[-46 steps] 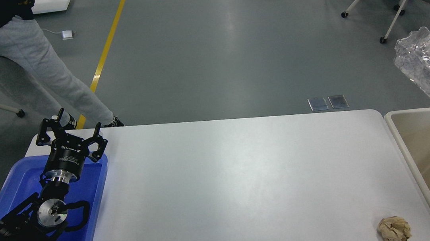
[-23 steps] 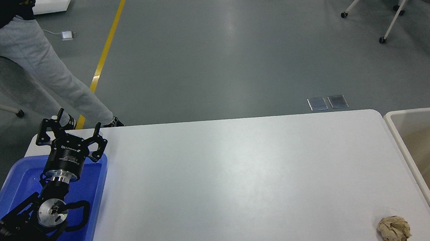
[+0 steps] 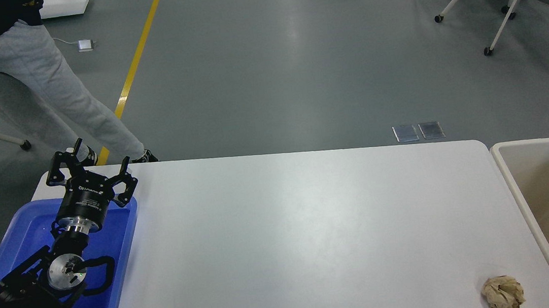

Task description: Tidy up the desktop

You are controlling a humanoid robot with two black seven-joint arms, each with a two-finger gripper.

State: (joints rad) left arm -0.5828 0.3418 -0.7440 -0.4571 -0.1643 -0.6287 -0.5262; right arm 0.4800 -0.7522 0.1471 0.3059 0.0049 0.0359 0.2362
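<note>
White bench [image 3: 303,232] fills our view; a crumpled paper ball [image 3: 503,293] lies near its right corner. Our left tool [image 3: 97,157] hovers spread wide, empty, above the blue tray [image 3: 125,241].

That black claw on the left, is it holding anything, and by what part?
Nothing. The left gripper is open and empty, above the far end of the blue tray. The crumpled paper ball lies untouched on the desktop.

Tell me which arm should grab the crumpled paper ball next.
Probably right. The paper ball lies at the desktop's near right corner beside the beige bin, while the left gripper hangs open over the blue tray, far across. The right arm is out of view.
</note>
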